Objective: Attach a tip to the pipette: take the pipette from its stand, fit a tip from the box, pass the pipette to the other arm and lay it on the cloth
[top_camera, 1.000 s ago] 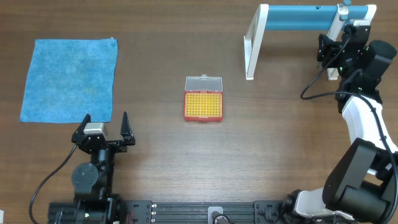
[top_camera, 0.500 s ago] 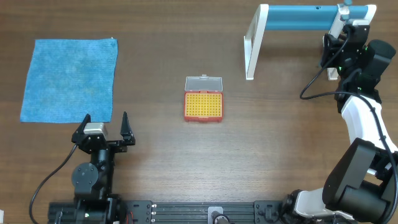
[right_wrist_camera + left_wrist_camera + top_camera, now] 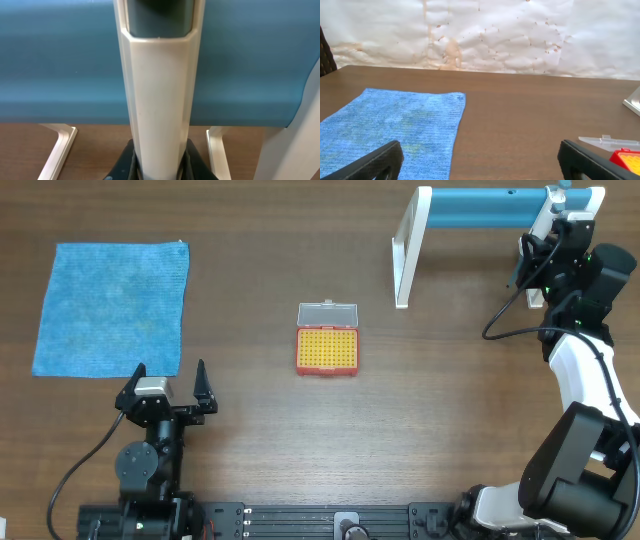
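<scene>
The white pipette (image 3: 549,212) hangs at the right end of the blue stand bar (image 3: 480,208). My right gripper (image 3: 537,254) is against the stand there. In the right wrist view the pipette's white body (image 3: 160,95) runs straight down between the dark fingers, and the right gripper (image 3: 160,164) is shut on it. The orange tip box (image 3: 327,351) lies mid-table with its clear lid (image 3: 328,313) folded back. The blue cloth (image 3: 110,308) is spread at the far left. My left gripper (image 3: 165,384) sits open near its base, just in front of the cloth (image 3: 390,125).
The stand's white leg (image 3: 404,255) reaches down toward the table's middle. Bare brown tabletop lies between cloth, box and stand. The tip box's corner (image 3: 627,159) shows in the left wrist view, with a pale wall behind the table.
The right gripper's fingers have drawn in around the pipette on the stand. The left arm, box and cloth have not moved.
</scene>
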Controlling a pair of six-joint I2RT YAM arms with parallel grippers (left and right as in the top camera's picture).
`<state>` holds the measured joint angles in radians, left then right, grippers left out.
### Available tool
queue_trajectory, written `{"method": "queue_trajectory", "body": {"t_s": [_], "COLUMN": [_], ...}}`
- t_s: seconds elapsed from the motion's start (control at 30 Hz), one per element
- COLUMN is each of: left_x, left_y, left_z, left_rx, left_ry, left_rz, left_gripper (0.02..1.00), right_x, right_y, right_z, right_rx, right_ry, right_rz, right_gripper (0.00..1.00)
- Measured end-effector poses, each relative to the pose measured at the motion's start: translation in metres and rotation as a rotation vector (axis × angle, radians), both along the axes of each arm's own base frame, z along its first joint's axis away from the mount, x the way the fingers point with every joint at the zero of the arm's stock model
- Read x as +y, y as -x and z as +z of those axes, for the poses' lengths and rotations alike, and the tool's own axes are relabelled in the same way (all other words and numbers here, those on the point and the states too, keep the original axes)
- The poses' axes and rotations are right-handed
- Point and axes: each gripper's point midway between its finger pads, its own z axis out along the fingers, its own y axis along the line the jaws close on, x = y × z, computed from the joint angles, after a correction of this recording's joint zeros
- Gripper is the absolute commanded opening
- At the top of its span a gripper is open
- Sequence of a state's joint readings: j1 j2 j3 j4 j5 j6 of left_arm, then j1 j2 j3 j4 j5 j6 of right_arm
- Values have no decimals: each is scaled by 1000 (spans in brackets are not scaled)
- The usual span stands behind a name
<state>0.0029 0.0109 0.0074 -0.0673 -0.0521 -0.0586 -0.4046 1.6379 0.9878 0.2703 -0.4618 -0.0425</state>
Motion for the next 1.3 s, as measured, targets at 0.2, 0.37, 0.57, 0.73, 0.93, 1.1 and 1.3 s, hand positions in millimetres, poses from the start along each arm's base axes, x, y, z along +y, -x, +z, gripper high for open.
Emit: {"method": "queue_trajectory", "body": {"t_s": [0.2, 0.37, 0.57, 0.73, 0.93, 1.1, 1.3], "left_x": [0, 0, 0, 0, 0, 0, 0], "left_y": [0, 0, 0, 0, 0, 0, 0], "left_z": [0, 0, 0, 0, 0, 0, 0], "left_rx": [0, 0, 0, 0, 0, 0, 0], "left_ry": [0, 0, 0, 0, 0, 0, 0], "left_rz": [0, 0, 0, 0, 0, 0, 0], "left_gripper": [998, 998, 998, 998, 998, 998, 998], "right_x": [3, 12, 100, 221, 334, 348, 369], "right_y": [6, 21, 57, 92, 143, 153, 155], "right_z": [27, 83, 169, 165, 113, 64, 22], "right_rx": [-51, -169, -417, -508, -441, -383, -372], "right_ry": [29, 75, 2, -123, -255, -247, -102], "right_rz": [2, 17, 396, 764, 959, 929, 987], "right_gripper": [80, 77, 77, 77, 75, 75, 75]}}
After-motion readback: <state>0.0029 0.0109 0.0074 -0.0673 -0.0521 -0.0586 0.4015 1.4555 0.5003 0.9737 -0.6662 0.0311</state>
